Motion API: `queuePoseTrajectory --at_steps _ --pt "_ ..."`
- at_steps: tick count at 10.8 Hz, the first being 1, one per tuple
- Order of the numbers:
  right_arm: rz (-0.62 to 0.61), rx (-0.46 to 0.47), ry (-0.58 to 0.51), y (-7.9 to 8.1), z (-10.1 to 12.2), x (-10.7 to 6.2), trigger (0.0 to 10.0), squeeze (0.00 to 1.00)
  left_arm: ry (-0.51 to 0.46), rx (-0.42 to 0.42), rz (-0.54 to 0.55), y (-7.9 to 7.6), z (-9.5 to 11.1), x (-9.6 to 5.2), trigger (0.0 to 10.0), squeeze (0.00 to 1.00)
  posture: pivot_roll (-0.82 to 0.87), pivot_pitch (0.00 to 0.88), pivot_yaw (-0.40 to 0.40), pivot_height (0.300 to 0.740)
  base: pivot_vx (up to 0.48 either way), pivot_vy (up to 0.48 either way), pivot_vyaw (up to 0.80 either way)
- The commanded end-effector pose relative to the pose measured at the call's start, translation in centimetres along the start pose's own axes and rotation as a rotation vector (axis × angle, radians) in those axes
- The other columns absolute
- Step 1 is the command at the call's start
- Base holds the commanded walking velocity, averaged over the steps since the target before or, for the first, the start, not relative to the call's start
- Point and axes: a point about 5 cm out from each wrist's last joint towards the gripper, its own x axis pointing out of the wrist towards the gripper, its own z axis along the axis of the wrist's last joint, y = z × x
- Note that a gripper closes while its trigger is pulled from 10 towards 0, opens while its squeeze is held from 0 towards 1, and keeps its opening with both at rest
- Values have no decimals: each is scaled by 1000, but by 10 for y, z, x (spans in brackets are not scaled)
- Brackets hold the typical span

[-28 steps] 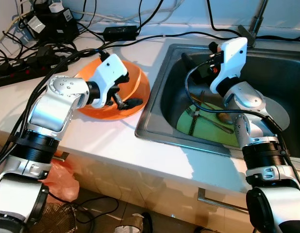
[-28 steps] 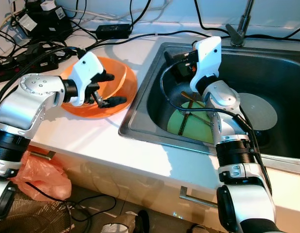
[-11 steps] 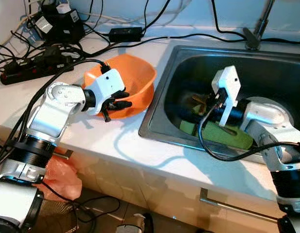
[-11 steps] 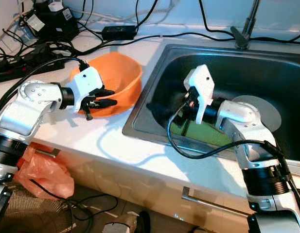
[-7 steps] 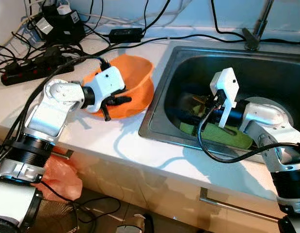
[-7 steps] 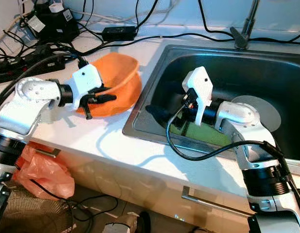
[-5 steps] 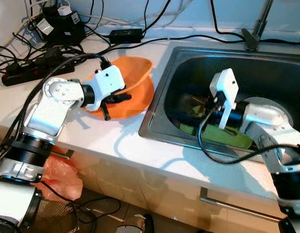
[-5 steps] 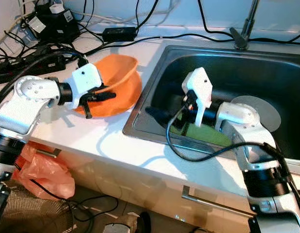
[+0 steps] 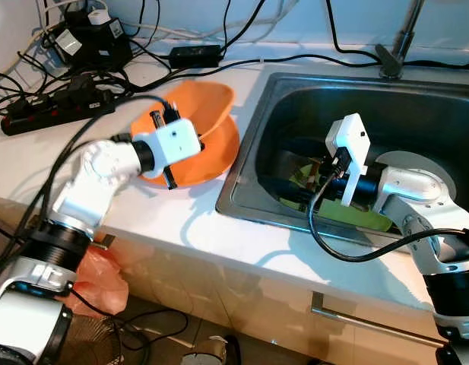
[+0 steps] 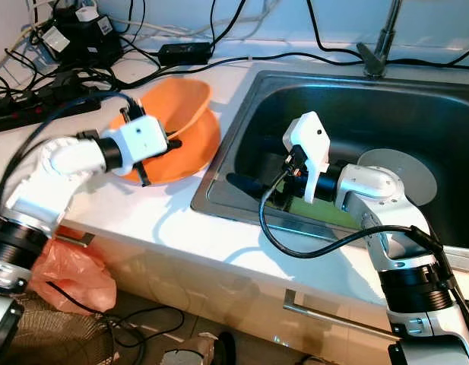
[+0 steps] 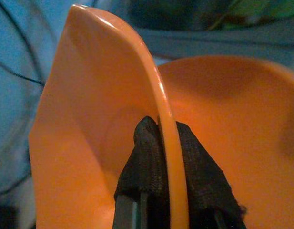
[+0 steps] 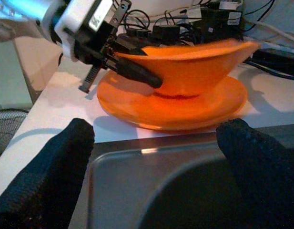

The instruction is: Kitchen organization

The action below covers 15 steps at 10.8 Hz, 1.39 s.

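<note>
The left gripper (image 11: 160, 157) is clenched on the rim of the orange bowl (image 9: 207, 110): its wrist view shows one black finger (image 11: 143, 157) on each side of the thin rim. The bowl is tipped up on edge over an orange plate (image 9: 211, 156) on the white tabletop (image 9: 105, 205), just beside the sink (image 9: 245, 163). From the right wrist, the bowl's base rests on that plate, the far rim high. The head views add what lies around: a power strip (image 9: 55, 114) and tangled cables (image 9: 181, 57) behind the bowl.

The right gripper (image 12: 156, 157) hovers over the sink, its fingers (image 12: 56, 162) spread wide apart and holding nothing, facing the sink's near-left wall with the bowl beyond. In the head views, a green plate (image 9: 348, 213) lies on the sink floor under this arm, a grey round disc (image 10: 397, 171) lies farther right, and the faucet (image 9: 394, 49) stands behind.

Compared with a moment ago, the bowl is tilted more steeply, and the left wrist has rolled. The right gripper is now still.
</note>
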Motion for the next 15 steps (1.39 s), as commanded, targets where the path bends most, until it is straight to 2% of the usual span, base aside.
queuePoseTrajectory --at_steps 1,3,5,6,8,10,12,15 --pt "24 16 -4 1 0 1 10000 0 -11 85 108 8 -1 -4 0 0 155 111 143 740 0 0 0" --pt "12 46 -22 -1 2 2 10000 0 -72 265 259 11 1 -8 0 0 155 111 143 740 0 0 0" --pt "13 56 -26 -1 2 1 10000 0 -139 375 357 7 8 -9 0 0 155 110 140 740 0 0 0" --pt "-5 93 -74 -5 8 1 10000 0 -173 417 398 2 8 -8 0 0 152 111 135 740 0 0 0" --pt "-73 215 -185 -18 24 3 10000 0 -207 469 448 -3 8 -8 0 0 153 110 133 740 0 0 0" --pt "-131 289 -233 -27 30 5 10000 0 -253 488 471 -10 12 -3 0 0 153 109 130 740 0 0 0" --pt "-153 361 -274 -30 37 15 10000 0 -298 494 469 -21 19 7 0 0 150 108 132 740 0 0 0" --pt "-204 446 -291 -33 48 32 10000 0 -331 512 463 -29 25 18 0 0 146 107 131 740 0 0 0"
